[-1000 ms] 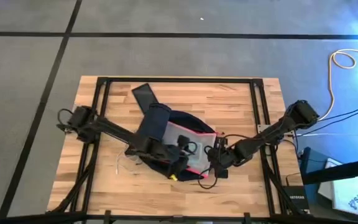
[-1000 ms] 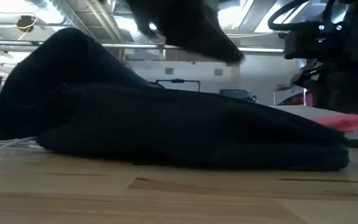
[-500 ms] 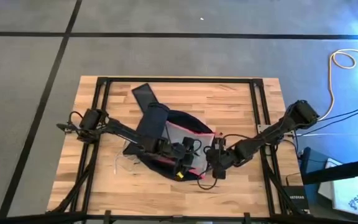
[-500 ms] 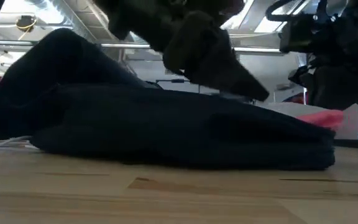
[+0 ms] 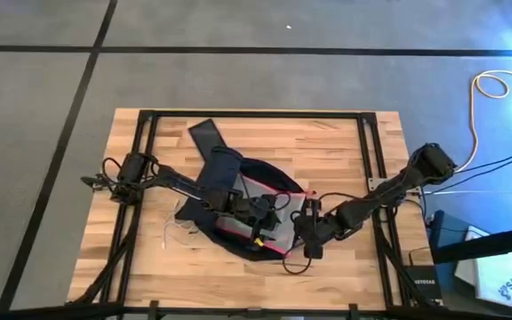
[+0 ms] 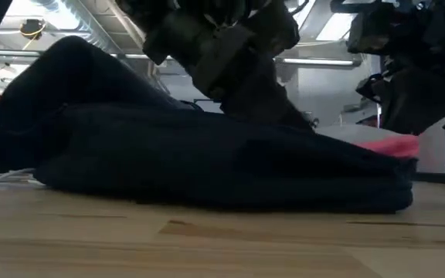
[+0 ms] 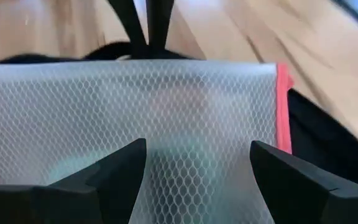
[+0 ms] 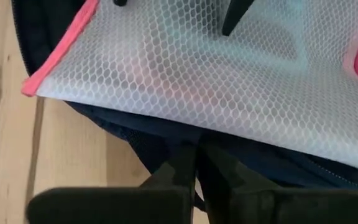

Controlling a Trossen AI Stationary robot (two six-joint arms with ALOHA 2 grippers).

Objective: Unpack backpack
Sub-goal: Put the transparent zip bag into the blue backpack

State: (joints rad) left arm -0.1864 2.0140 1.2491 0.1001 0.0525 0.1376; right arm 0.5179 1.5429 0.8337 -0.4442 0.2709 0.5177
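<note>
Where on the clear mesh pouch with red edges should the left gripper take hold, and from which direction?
Probably the pouch is best gripped at its free red-edged end, where it lies flat on the backpack. The left gripper, open over the mesh, could come from above and pinch that stiff rim. The right gripper looks shut on the backpack's edge.

Backpack [image 6: 207, 166]: dark, soft, laid flat across the wooden table [image 6: 222, 239]; highest at the left, tapering to the right. A red-pink edge [image 6: 388, 144] is seen at its right end, on top. Thin white cords [image 6: 2, 179] are seen at its lower left, on the table. One dark arm [image 6: 222, 54] is lowered from above onto the backpack's middle. A second dark arm [image 6: 419, 66] is seen at the upper right, above the red-pink edge. Ceiling lights and beams are seen behind.
</note>
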